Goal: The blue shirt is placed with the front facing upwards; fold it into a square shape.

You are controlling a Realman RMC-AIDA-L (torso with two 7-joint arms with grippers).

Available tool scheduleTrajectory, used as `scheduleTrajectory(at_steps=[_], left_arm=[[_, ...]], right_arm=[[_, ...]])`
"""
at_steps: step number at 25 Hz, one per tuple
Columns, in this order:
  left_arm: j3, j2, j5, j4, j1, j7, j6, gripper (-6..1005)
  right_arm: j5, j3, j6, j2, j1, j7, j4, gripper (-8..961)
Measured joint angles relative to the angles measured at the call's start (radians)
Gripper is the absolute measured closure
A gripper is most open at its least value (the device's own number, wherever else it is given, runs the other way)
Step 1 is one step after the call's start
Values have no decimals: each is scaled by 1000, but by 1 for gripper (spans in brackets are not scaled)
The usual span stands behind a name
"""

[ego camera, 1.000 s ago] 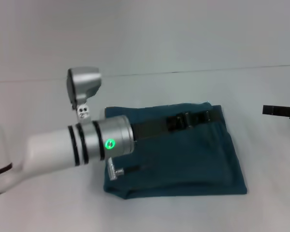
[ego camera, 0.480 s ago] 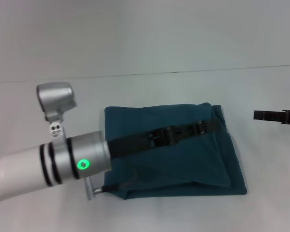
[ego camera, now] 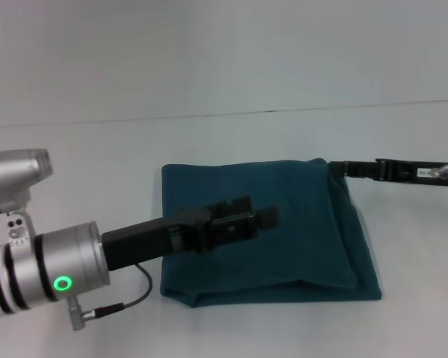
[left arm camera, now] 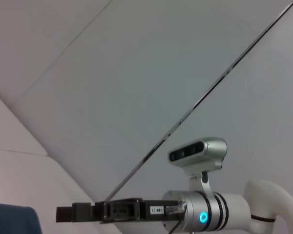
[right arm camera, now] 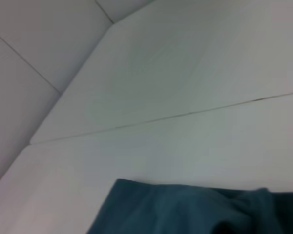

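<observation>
Left gripper (ego camera: 267,217), above the centre of the blue shirt (ego camera: 299,246); whether its fingers are parted cannot be told. Right gripper (ego camera: 336,168) reaches the shirt's far right corner, its grip likewise unclear. The shirt lies folded roughly square on the white table (ego camera: 224,142).

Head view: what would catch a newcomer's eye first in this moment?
The blue shirt lies folded into a rough square in the middle of the white table, with no lettering showing. The left gripper reaches out over the shirt's middle on its silver arm with a green light. The right gripper comes in from the right side, its tip at the shirt's far right corner.
</observation>
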Motion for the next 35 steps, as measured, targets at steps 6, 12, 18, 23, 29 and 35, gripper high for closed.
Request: scheduleTrajectory(at_steps=[6,12,18,23,29,35], left_arm=[[-101,2,89,8,12,24,33,30],[-109,2,107,8,20,51,26,30],[-110,2,118,5,21,57,20,30],[-110,1,119,5,21,58,19,31],[-112,1,119,3,21,58,10,31],[-112,1,121,2,21,58,-10,31]], right_arm=[[15,-1,33,20,36,21,14,250],[15,-3,71,23,46,36,46,249],[16,-18,118,27,51,47,86,249],[19,-23,176,37,71,40,129,249],[79,-28,264,68,86,10,161,249],[167,-28,351,81,102,-62,231,249]])
